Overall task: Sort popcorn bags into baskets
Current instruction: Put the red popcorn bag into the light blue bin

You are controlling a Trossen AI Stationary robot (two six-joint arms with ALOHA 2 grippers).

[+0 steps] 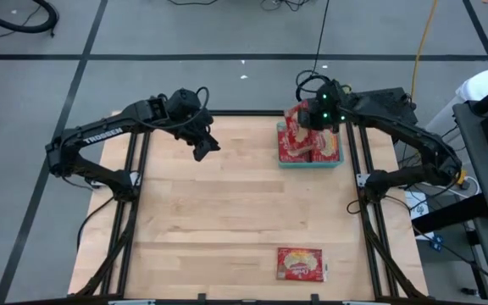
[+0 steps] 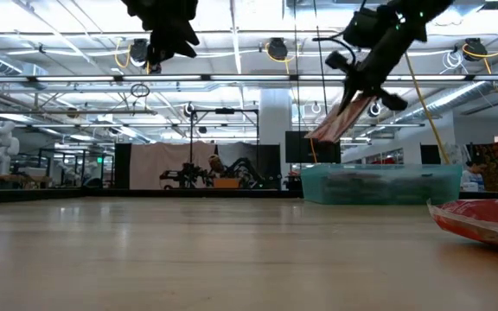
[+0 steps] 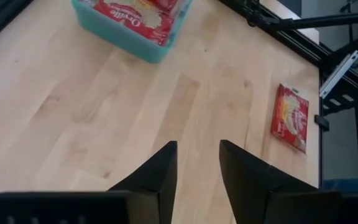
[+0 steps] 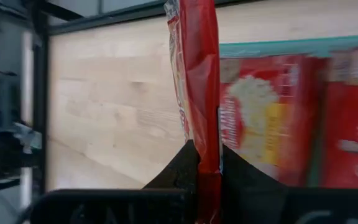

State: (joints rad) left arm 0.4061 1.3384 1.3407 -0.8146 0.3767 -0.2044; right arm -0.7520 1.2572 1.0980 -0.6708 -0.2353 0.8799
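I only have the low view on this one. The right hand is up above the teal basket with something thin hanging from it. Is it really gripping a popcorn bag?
Observer: Yes. The right wrist view shows the right hand shut on a red popcorn bag held edge-on.
Operator: Anything already in the basket?
Observer: From above, the basket holds red bags lying side by side.
Operator: And the left hand?
Observer: The left hand holds nothing, over bare table.

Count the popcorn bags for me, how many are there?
4 that show: two in the basket, one held over it by the right gripper, one popcorn bag alone at the table's near edge. More may hide underneath.
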